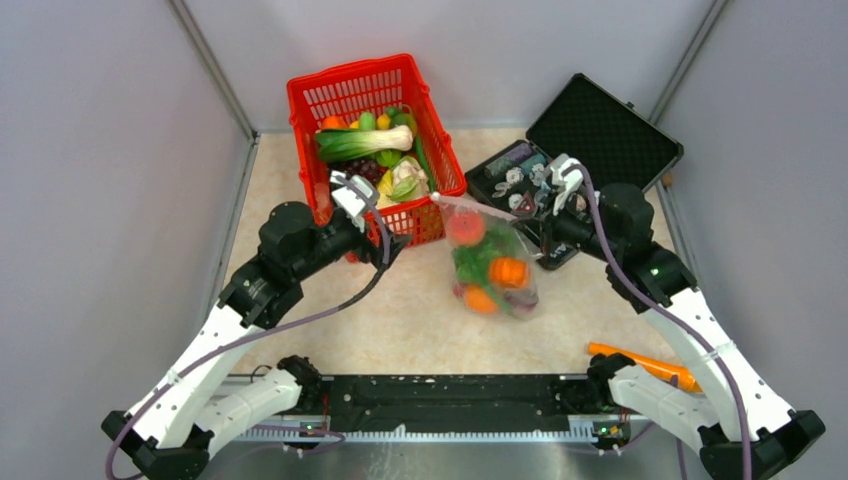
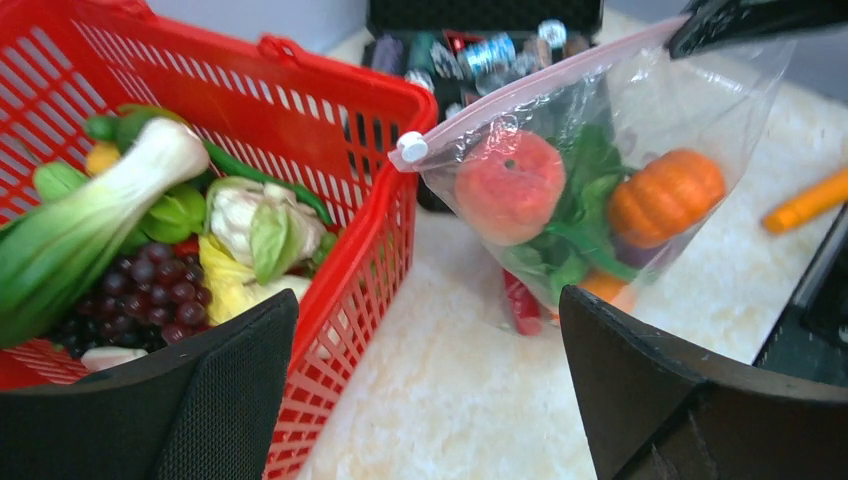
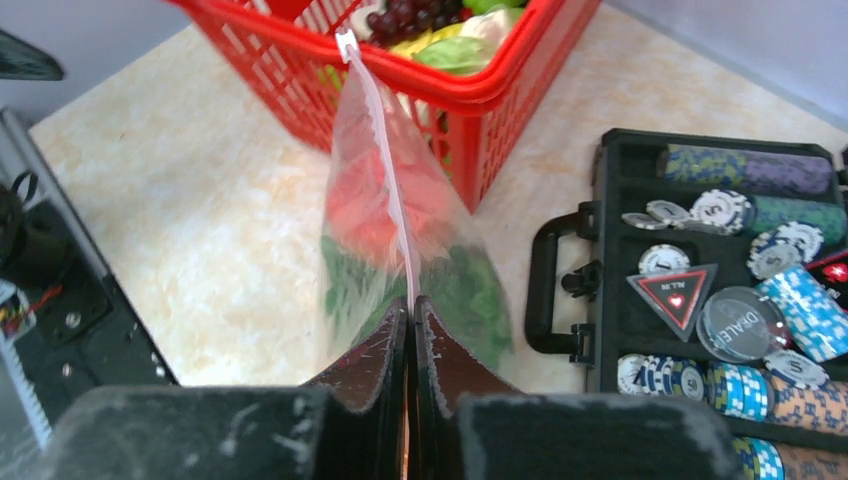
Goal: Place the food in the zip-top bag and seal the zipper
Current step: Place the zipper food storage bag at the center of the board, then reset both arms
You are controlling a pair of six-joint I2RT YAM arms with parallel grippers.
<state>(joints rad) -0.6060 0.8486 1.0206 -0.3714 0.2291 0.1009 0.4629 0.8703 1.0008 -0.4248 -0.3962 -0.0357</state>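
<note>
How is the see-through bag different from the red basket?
The zip-top bag is clear and floppy; the red basket is a stiff lattice. The bag is held up by the right gripper, pinched at its top edge; the basket stands on the table by itself. The basket is bigger and open on top; the bag's zipper looks closed. Both hold toy food.

The right gripper (image 3: 411, 308) is pinching the zip-top bag (image 3: 350, 255) at its zipper (image 3: 384, 170), the bag stretching ahead toward the red basket (image 3: 510, 90).
</note>
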